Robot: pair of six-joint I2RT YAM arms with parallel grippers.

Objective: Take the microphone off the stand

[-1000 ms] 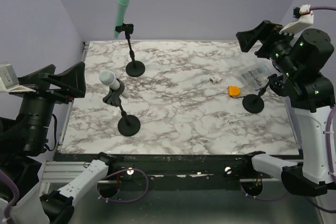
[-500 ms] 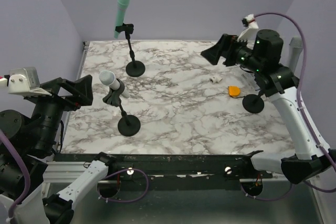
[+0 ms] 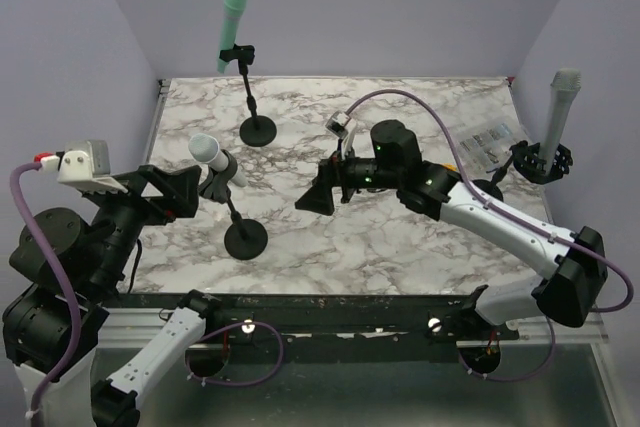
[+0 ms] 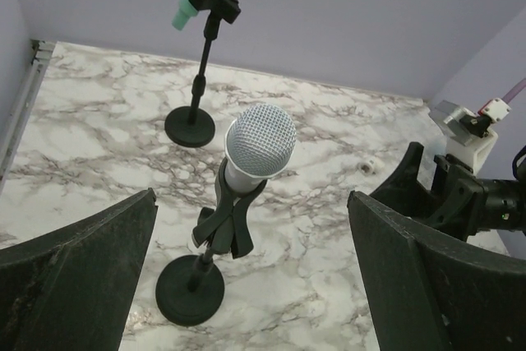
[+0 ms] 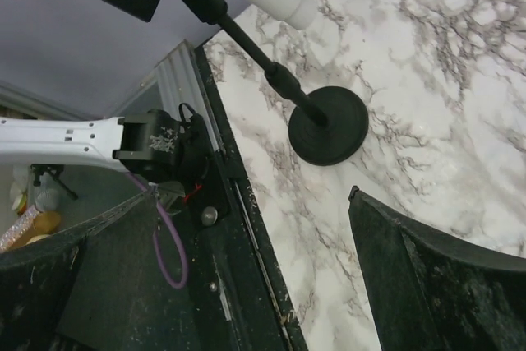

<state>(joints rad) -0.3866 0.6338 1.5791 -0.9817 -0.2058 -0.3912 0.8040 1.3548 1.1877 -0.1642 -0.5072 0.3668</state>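
Well, my left tool (image 3: 172, 187): gaped wide, empty, facing the mic (image 4: 260, 144).
My right tool (image 3: 318, 193): gaped wide, empty, over the worktop (image 3: 400, 242).
Mic: sat clipped in its stand (image 4: 191, 292), between my tools, untouched.

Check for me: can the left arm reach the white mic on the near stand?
Likely yes. The left claw is open and faces the white microphone head-on, with bare space between them. The right claw hovers beyond it, apart from the mic, so it shouldn't block.
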